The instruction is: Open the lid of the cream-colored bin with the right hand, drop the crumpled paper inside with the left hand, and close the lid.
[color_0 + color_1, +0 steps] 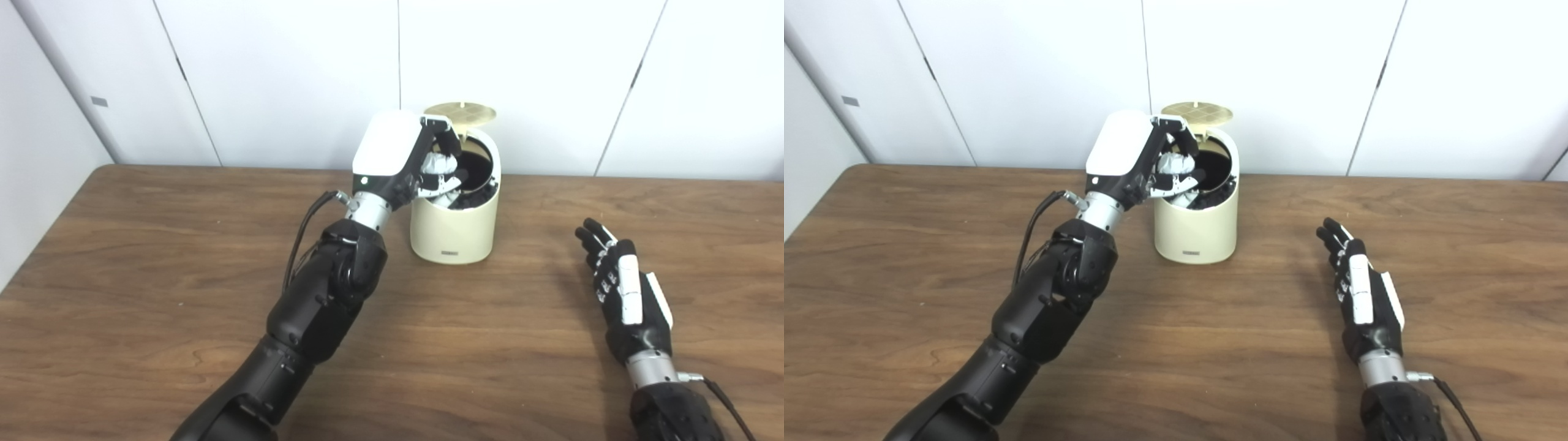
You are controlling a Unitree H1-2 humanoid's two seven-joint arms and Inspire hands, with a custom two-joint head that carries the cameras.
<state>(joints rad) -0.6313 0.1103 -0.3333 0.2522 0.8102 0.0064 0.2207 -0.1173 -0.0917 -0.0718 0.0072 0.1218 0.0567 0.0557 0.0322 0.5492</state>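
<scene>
The cream-colored bin [454, 226] stands upright a little above the middle of the frame, on the far part of the wooden table [153, 288] near the white wall panels [294, 73]. Its round lid [460, 113] is tipped up at the back, above the rim, so the dark opening shows.

The crumpled paper [438, 165] sits at the upper left of that opening, over the rim, wrapped in the fingers of the left hand [404, 156]. The fingers curl around it from above and below. Whether the paper touches the bin's inside cannot be told. The left arm rises from the bottom left of the frame to the bin's left side.

The right hand [1360, 288] lies at the lower right of the frame, well apart from the bin, low over the table, its fingers stretched out close together and holding nothing.
</scene>
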